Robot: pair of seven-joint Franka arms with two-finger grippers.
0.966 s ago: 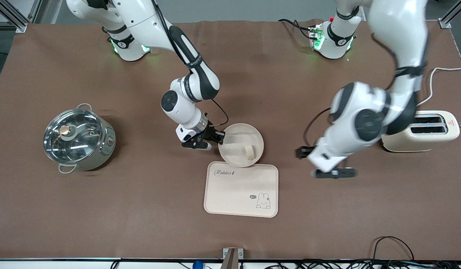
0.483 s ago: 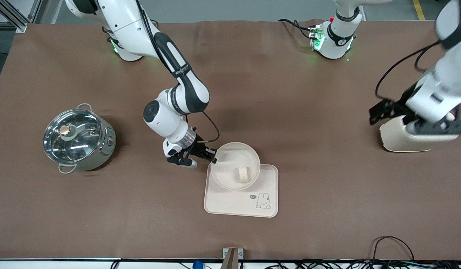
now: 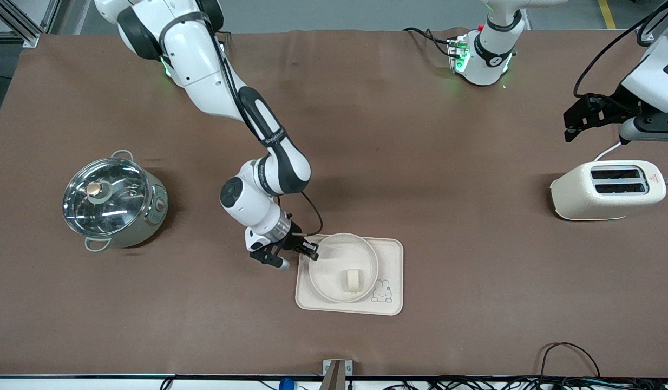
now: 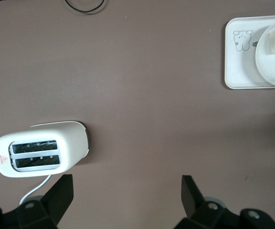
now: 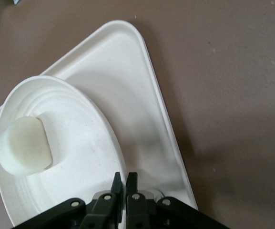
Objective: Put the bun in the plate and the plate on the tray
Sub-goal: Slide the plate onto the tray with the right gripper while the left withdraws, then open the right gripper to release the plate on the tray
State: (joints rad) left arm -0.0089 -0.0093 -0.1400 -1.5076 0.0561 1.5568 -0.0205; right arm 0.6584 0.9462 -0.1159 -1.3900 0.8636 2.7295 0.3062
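So the plate [image 3: 334, 254] sits on the tray [image 3: 391, 260] near the middle of the table's camera-side edge, with the bun [image 3: 354, 280] lying in the plate on its camera-side part. The right gripper [image 3: 310, 254] has its fingers pinched together on the plate rim at the side facing the right arm's end. The left gripper [image 4: 125, 188] hangs over the left arm's end of the table, just by the toaster [image 3: 607, 189], jaws wide apart, holding nothing.

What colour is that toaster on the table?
The toaster is cream-white with dark slots and a small red mark, clearest in the left wrist view.
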